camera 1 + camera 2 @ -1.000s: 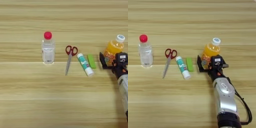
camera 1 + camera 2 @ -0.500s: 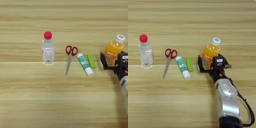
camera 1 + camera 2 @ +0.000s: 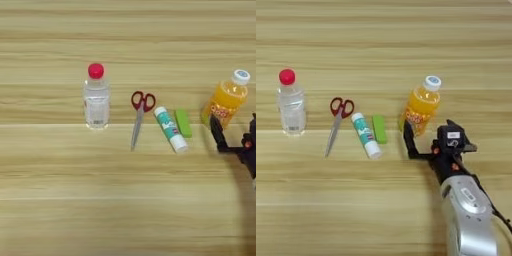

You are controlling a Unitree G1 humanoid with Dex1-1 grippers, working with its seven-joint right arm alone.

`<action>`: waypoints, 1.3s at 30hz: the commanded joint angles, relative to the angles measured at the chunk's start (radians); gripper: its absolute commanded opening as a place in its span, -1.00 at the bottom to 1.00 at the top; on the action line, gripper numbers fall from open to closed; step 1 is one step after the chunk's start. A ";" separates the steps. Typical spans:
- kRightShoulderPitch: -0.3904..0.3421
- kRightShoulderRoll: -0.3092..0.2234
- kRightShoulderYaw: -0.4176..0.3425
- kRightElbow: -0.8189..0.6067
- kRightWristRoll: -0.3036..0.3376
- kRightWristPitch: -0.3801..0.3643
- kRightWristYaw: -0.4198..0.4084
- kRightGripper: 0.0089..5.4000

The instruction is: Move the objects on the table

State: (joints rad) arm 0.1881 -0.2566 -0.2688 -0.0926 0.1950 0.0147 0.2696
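Fingers (image 3: 421, 140) spread wide, holding nothing: my left one sits low against the near side of the orange drink bottle (image 3: 420, 106), the other hides behind my wrist. That bottle stands upright on the table (image 3: 384, 45), just right of the green block (image 3: 379, 129) and glue stick (image 3: 365, 135). If I close off-centre or push forward, the tall bottle could tip or slide into the block; a low, glancing grip may squeeze it out.
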 commanded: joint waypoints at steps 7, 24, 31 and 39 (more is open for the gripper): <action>0.081 0.013 -0.005 -0.112 -0.009 -0.028 -0.005 0.99; 0.236 0.082 0.085 -0.227 -0.050 -0.073 0.006 0.99; 0.261 0.075 0.151 -0.213 -0.077 -0.083 0.047 0.99; 0.277 0.092 0.215 -0.204 -0.106 -0.080 0.061 0.99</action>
State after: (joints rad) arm 0.4757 -0.1589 -0.0744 -0.2677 0.1019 -0.0340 0.3344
